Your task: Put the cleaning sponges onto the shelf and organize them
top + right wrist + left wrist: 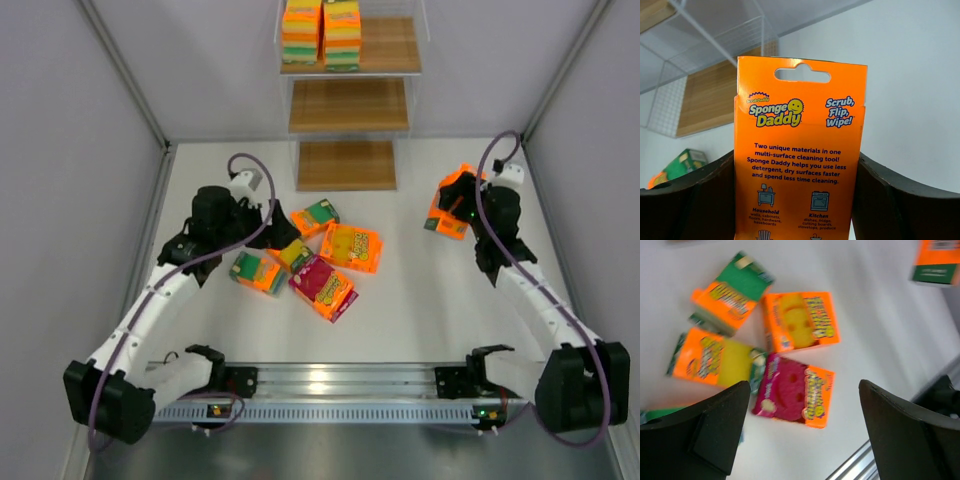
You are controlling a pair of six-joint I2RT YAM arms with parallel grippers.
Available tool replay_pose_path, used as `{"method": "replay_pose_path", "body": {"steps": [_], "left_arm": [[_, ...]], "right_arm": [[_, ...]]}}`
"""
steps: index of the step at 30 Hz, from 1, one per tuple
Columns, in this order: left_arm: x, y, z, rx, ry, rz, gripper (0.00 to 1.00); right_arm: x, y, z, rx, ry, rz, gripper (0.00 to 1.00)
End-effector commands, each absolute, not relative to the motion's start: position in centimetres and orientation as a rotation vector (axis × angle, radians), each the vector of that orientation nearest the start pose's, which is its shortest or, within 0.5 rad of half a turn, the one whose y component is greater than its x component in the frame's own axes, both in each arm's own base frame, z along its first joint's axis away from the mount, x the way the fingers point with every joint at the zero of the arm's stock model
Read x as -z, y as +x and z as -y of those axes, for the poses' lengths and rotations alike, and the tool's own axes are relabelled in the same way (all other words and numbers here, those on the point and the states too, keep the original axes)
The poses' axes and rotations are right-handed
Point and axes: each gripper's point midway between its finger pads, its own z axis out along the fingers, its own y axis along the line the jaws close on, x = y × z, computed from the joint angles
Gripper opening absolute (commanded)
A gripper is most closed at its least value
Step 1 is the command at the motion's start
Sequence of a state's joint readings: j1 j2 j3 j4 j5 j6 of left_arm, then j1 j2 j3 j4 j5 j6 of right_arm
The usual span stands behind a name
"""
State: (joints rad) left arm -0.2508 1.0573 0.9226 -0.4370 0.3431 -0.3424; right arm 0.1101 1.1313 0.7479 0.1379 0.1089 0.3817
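Several cleaning sponges lie loose at mid-table: a green pack (316, 217), a yellow one (351, 247), a magenta one (322, 287) and two smaller ones (258, 271) by the left arm. My left gripper (268, 228) hovers over this cluster, open and empty. In the left wrist view, the magenta pack (795, 390) and the yellow pack (800, 321) lie beyond its fingers (720, 425). My right gripper (796, 165) is shut on an upright orange sponge pack (800, 145), which it holds above the table's right side (446, 218). The shelf (349, 105) stands at the back centre.
Two stacks of sponge packs (322, 32) fill the left part of the shelf's top board. The middle board and the lowest board (346, 165) are bare wood. Grey walls close in both sides. A metal rail (330, 380) runs along the near edge.
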Motion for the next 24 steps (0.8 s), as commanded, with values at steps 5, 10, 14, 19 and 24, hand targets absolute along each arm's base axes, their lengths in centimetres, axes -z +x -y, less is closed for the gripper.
{"method": "replay_pose_path", "body": {"steps": [5, 10, 14, 19, 24], "left_arm": [[-29.3, 28.0, 26.4, 0.922, 0.361, -1.845, 0.96], [-30.0, 28.7, 33.3, 0.902, 0.368, -1.814, 0.94], [-30.0, 28.2, 37.0, 0.874, 0.409, -1.811, 0.95], [-29.3, 26.7, 39.3, 0.922, 0.436, -1.836, 0.95], [-28.9, 26.8, 40.2, 0.925, 0.432, -1.850, 0.96]], "right_arm": [[-26.1, 34.7, -9.1, -0.540, 0.646, -1.634, 0.49], [-27.6, 32.4, -11.1, -0.611, 0.780, -1.603, 0.47], [-28.1, 31.5, -11.6, -0.561, 0.772, -1.628, 0.48], [-27.8, 30.9, -11.8, -0.545, 0.771, -1.619, 0.49], [-27.9, 30.8, -11.6, -0.542, 0.763, -1.607, 0.50]]}}
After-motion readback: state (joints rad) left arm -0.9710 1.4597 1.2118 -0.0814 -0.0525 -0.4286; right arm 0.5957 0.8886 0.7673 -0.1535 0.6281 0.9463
